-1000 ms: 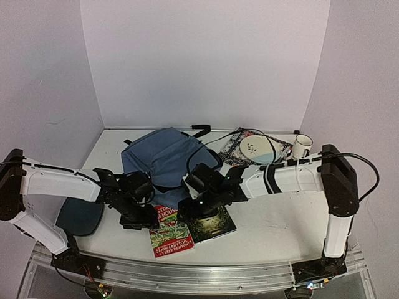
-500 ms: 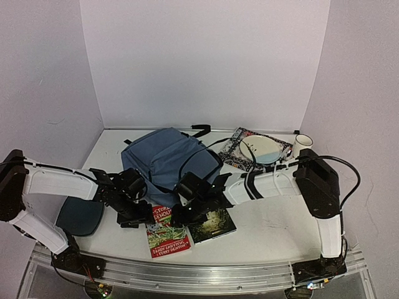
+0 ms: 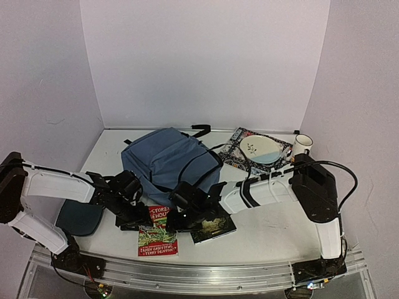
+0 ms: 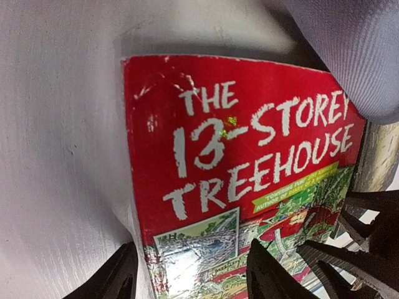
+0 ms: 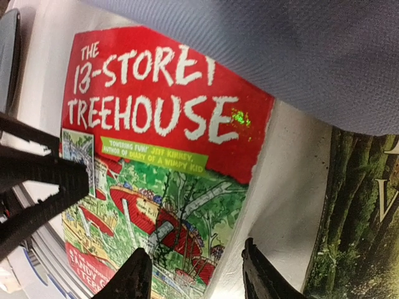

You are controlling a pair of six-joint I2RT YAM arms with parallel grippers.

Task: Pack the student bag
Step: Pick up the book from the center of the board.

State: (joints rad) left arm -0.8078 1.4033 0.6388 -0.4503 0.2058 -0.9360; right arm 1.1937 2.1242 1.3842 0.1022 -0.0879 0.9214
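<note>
The student bag (image 3: 167, 159) is lying at centre frame in the top view. Being soft and limp, it is likely best gripped at the zipper edge. The left gripper (image 4: 193, 277) and right gripper (image 5: 196, 274) are standing spread, straddling the red book's (image 3: 157, 232) edges.

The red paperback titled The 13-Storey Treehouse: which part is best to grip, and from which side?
The red paperback lies flat, cover up, top corner under the slate-blue fabric backpack, with a dark forest-cover book close beside its fore-edge. The spine edge faces bare table, so probably pinch that edge across its thickness, coming in low from the robot's left.
</note>
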